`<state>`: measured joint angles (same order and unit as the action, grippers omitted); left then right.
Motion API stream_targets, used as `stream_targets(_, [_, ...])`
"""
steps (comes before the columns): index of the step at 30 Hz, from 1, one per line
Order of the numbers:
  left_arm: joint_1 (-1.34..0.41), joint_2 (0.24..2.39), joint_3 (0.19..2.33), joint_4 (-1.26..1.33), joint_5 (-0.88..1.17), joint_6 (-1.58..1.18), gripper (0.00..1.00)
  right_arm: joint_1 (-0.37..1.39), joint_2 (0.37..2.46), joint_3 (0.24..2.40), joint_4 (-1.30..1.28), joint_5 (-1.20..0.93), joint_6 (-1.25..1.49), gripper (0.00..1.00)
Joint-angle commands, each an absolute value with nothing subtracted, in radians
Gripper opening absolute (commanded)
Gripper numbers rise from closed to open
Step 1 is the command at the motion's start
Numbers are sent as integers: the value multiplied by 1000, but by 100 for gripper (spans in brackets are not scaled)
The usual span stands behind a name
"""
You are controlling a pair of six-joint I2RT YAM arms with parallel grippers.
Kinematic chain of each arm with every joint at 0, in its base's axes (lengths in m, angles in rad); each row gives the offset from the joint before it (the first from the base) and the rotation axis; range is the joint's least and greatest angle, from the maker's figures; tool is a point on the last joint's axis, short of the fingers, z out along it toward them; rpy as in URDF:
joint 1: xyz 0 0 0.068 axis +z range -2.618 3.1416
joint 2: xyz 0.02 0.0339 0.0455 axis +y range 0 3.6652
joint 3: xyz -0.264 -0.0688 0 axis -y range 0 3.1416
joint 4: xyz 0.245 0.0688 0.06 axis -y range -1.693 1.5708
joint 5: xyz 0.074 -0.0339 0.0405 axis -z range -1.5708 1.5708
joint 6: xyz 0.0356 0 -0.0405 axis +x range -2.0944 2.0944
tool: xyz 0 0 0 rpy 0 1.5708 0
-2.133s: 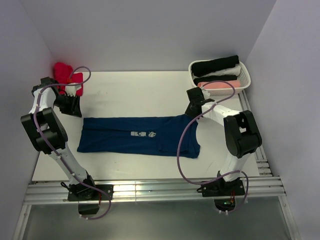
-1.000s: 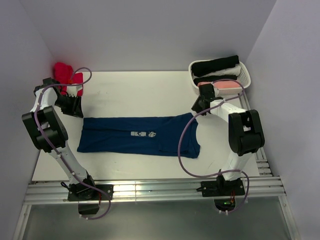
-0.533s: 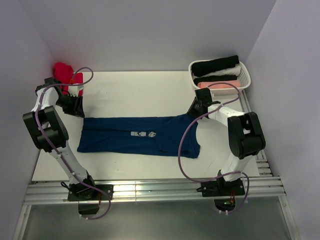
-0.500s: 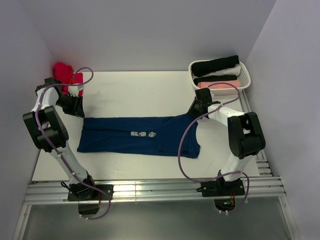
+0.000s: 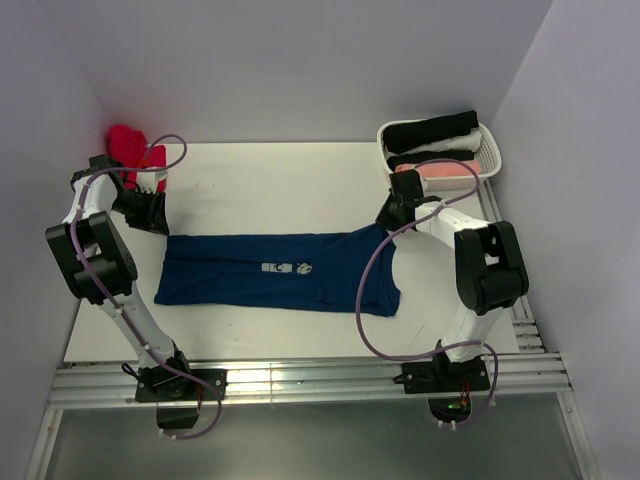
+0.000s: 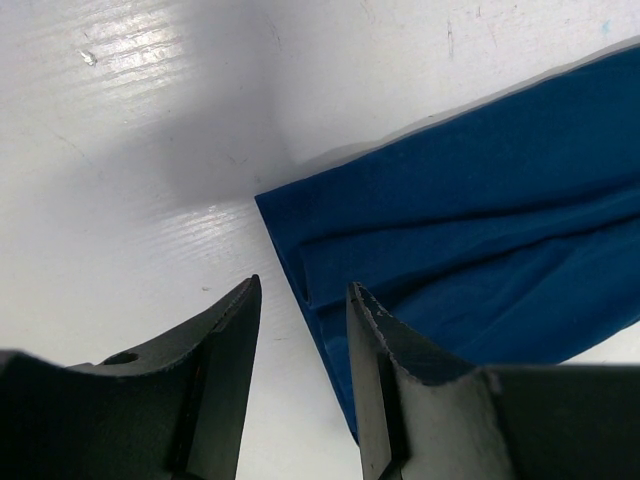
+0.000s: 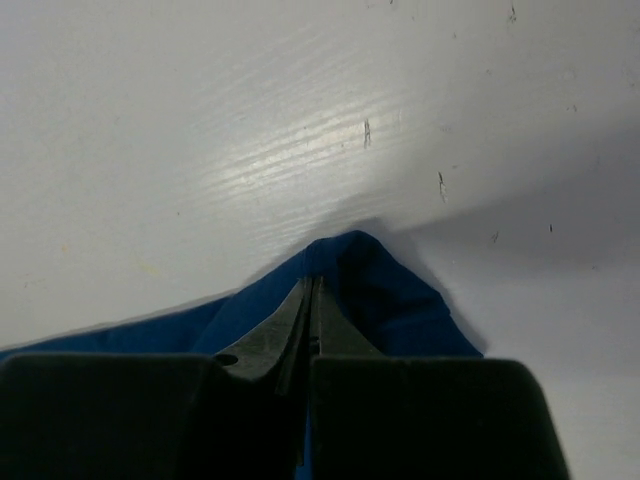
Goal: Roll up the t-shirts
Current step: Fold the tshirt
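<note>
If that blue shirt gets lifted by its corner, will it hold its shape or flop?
Probably floppy: the navy t-shirt lies flat with soft creases, so it should sag from the corner the right gripper pinches. Likely light; thin cloth may drag along the table.

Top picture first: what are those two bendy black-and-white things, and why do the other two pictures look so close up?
They are two robot arms bolted to a white table. The top picture comes from a camera above and behind them. The other two come from small cameras on the wrists, so you see each arm's own two fingers close up. A navy t-shirt lies flat on the table. The right gripper is shut and pinches a corner of it into a little peak. The left gripper is open at the other end and holds nothing. A red shirt sits bunched in the far left corner. A white basket at the far right holds rolled shirts: black, white and pink.
</note>
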<state>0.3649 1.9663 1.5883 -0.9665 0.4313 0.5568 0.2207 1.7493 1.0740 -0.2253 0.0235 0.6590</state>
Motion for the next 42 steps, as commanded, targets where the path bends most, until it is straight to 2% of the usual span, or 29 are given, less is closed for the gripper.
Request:
stream_targets(1, [364,1959,1603,-962,453,557,45,203,1753,1124,-244,48,634,0])
stream_targets(15, [362,1962,1605,-962,454,557,45,133,1812,1178,-261,25,604,2])
stream_targets(18, [362,1950,1598,-962,459,561,45,135,1798,1171,-265,23,604,25])
stream_targets(19, [364,1947,1592,-960,459,561,45,140,1784,1161,-265,25,609,37])
stream_targets(22, [362,1936,1592,-960,468,563,47,146,1712,1123,-285,46,612,51])
stream_targets(32, [362,1861,1598,-977,555,568,48,284,1424,879,-384,124,670,70])
stream_targets(42, [367,1743,1560,-982,584,612,48,377,1456,798,-411,178,696,73])
